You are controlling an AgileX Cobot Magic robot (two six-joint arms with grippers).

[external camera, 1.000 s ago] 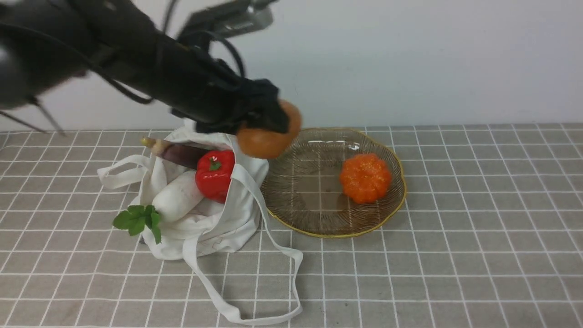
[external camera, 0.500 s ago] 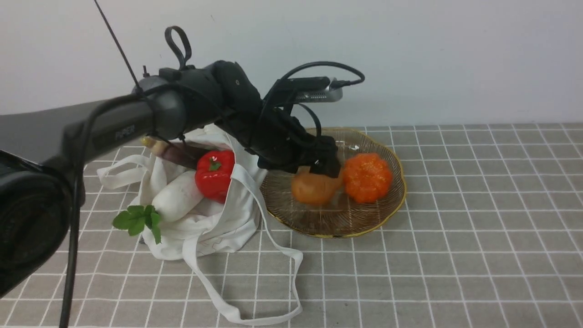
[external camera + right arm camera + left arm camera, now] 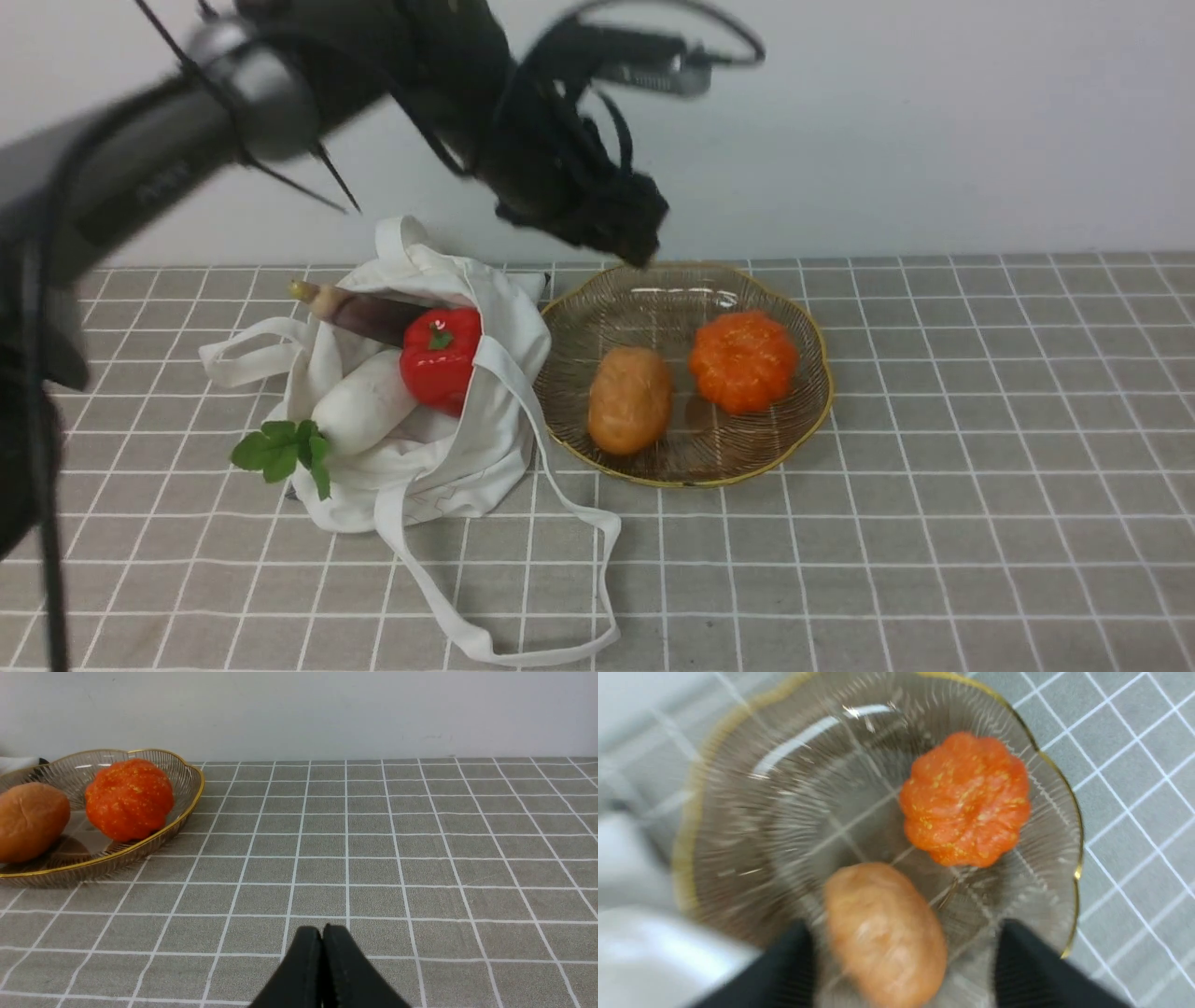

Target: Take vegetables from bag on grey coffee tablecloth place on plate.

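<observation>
The left gripper (image 3: 639,233) hangs above the far side of the plate (image 3: 686,481), fingers spread, nothing between them! Over on the other arm, the right gripper (image 3: 322,952) has its tips pressed together, pinching nothing, above the tablecloth (image 3: 373,868). And on the plate, the potato (image 3: 630,401) lies beside the pumpkin (image 3: 744,362), a small space between them.

Three vegetables wait in the mouth of the bag (image 3: 504,317): the pepper (image 3: 441,362), the eggplant (image 3: 369,315) and the radish (image 3: 359,401), its leaves (image 3: 280,453) spilling over the cloth side. The pepper looks like a good next pick: probably light and firm, but that gloss could make it slide, so take it across its wide sides, below the green stem. (Mind that strap, it runs right alongside!) The eggplant looks smooth and slim, best gripped square across the middle of its body. For the radish, go for the thick white part; the leaves look floppy and would likely bend. The bag itself seems soft, ready to crumple or drag if a fingertip snags it. And the plate looks like glass, so any set-down there wants a gentle touch!
</observation>
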